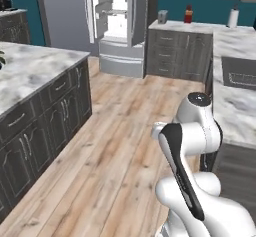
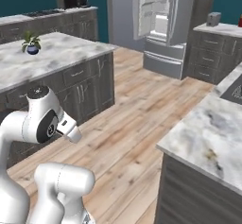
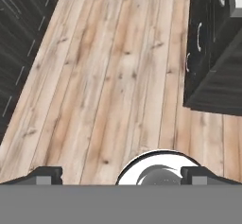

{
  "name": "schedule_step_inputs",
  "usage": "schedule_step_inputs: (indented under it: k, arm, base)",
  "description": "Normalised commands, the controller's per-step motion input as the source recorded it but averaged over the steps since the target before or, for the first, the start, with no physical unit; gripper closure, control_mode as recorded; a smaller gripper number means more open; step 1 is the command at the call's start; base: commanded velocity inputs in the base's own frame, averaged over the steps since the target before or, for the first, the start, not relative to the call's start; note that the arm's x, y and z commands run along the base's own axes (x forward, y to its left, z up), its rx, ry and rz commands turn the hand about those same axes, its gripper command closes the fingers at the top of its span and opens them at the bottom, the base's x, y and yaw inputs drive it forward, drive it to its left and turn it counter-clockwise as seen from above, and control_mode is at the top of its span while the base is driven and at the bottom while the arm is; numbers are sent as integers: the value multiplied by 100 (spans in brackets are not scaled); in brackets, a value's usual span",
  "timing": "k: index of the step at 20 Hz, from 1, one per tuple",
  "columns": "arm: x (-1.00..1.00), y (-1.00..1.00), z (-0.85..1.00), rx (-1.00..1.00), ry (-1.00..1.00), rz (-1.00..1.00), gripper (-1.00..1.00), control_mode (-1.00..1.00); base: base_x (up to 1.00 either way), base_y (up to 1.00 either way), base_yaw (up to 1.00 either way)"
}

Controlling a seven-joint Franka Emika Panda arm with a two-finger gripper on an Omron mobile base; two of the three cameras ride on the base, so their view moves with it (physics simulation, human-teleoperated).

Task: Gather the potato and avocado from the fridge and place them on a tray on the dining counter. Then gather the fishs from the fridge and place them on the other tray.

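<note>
The fridge [image 1: 121, 21] stands at the far end of the room with its upper doors swung open on a white shelved inside; it also shows as the fridge [image 2: 160, 17] from the right. The dining counter [image 1: 235, 108], marbled with an inset sink [image 1: 240, 73], runs along the right, and its near corner is the dining counter [image 2: 208, 133]. My arm is folded close over the base, far from the fridge. My gripper [image 3: 122, 176] points down at the wood floor, open, with nothing between its fingertips [image 3: 47, 175]. The potato, avocado, fishs and both trays are out of view.
A second marbled island [image 1: 35, 71] with dark cabinets lies to the left and carries a small potted plant [image 2: 32, 43]. The back counter holds a red bottle [image 1: 188, 14] and a paper towel roll [image 1: 233, 17]. A wood floor [image 1: 115, 131] runs between the counters toward the fridge.
</note>
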Motion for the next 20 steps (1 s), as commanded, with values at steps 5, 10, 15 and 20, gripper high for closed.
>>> schedule_step_inputs:
  k: [5, 10, 15, 20]
  arm:
    - [0, 0, 0, 0, 0, 0, -100, 100]
    - [0, 0, 0, 0, 0, 0, -100, 100]
    - [0, 0, 0, 0, 0, 0, -100, 100]
    - [0, 0, 0, 0, 0, 0, -100, 100]
  base:
    - [84, 14, -24]
    - [85, 27, -25]
    - [90, 40, -21]
    - [89, 48, -17]
